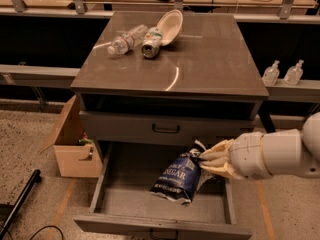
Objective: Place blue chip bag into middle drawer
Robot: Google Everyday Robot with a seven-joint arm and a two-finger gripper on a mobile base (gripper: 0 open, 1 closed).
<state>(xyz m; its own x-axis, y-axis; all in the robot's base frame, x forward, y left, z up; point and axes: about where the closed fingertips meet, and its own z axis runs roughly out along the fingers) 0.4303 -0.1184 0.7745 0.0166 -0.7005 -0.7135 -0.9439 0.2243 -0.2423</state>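
Observation:
The blue chip bag (179, 178) is crumpled dark blue foil with white lettering. It hangs over the open middle drawer (127, 204), its lower end low inside the drawer's right half. My gripper (204, 158) comes in from the right on a white arm and is shut on the bag's top right corner. The drawer is pulled out at the cabinet's bottom, with tall grey side walls and a plain grey base. Whether the bag touches the drawer base cannot be told.
The cabinet top (210, 59) carries a clear plastic bottle (126, 39), a crushed can (150, 41) and a white bowl (170, 25). A shut drawer with a black handle (166, 129) sits above. A cardboard box (75, 144) stands left. Two pump bottles (282, 73) stand on the right shelf.

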